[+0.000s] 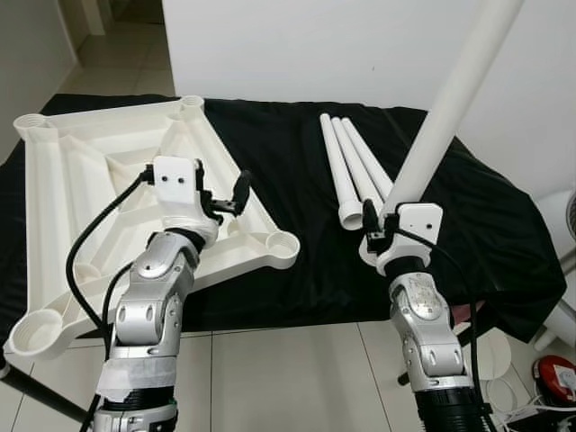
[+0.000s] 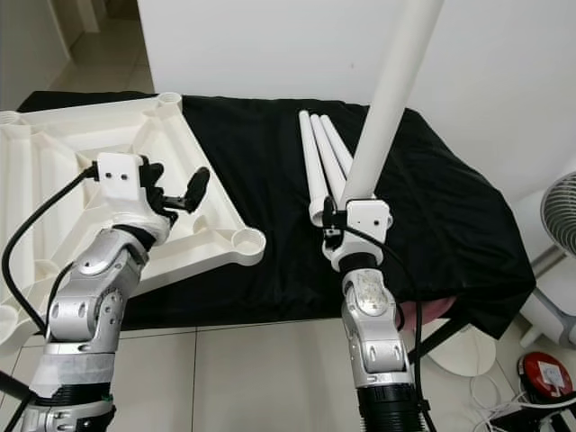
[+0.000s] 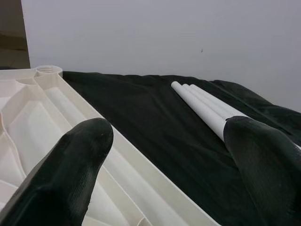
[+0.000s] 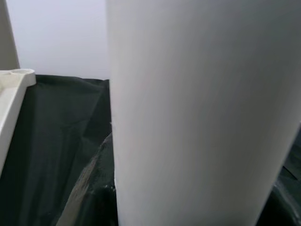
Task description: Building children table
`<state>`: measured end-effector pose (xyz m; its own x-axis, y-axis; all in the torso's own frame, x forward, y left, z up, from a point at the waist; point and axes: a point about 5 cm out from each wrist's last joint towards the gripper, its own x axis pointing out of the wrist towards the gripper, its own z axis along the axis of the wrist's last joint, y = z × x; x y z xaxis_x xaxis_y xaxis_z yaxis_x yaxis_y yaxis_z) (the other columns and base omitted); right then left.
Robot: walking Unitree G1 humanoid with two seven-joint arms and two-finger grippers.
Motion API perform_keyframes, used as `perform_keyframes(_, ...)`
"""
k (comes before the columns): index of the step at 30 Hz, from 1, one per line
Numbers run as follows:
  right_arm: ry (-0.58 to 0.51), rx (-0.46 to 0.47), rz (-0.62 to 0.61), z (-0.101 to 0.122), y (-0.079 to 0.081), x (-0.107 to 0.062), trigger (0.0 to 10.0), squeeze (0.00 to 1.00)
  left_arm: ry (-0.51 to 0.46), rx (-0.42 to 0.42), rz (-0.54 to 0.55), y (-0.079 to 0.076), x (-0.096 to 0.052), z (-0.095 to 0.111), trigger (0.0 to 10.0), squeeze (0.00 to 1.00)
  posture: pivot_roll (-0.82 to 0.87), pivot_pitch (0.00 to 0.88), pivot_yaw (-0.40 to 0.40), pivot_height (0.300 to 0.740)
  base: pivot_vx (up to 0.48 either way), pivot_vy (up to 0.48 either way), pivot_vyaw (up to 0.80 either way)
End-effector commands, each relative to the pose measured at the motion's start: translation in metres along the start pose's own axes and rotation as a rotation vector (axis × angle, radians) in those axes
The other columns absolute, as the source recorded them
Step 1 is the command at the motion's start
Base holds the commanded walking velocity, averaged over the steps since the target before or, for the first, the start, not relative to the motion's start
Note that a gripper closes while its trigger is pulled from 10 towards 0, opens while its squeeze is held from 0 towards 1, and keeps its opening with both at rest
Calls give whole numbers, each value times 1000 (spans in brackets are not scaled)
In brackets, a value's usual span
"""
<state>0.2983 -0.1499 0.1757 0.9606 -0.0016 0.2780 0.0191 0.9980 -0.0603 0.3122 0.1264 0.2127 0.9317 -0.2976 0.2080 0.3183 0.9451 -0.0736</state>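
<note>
While the tabletop [image 1: 108, 207] lies upside down on the black cloth [image 1: 288, 180], overhanging its front edge, I see my left gripper [image 1: 225, 200] above the tabletop's right rim near the front corner socket [image 1: 281, 247], fingers [image 3: 70, 179] spread, pinching nothing. My right gripper [image 1: 376, 225] hovers over the cloth's front edge, clamped on the lower end of one leg [image 1: 450, 108]; that leg stands tilted, its top leaning up and right toward the wall [image 1: 360, 45]. Three more legs [image 1: 351, 166] lie side by side on the cloth, right of the tabletop, just behind the right gripper. Fan [image 2: 551, 216] at far right.
</note>
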Motion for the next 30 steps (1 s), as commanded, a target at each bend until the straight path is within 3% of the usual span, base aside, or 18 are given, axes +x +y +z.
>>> perform_keyframes(1, -13, -17, -17, 1, -4, 2, 10000, 0, 0, 7, -29, -4, 4, 1, 10000, 0, -14, 0, -27, 740, 0, 0, -775)
perform_keyframes(10, -44, -23, -18, 2, -7, 6, 10000, 0, -18, 10, -58, -6, 7, 2, 10000, 0, -15, 0, -31, 740, 0, 0, -166)
perform_keyframes(30, -57, 0, 47, -1, 4, 14, 10000, 0, -74, 13, -28, 0, 6, 10, 10000, 0, 23, 0, -72, 740, 0, 0, 0)
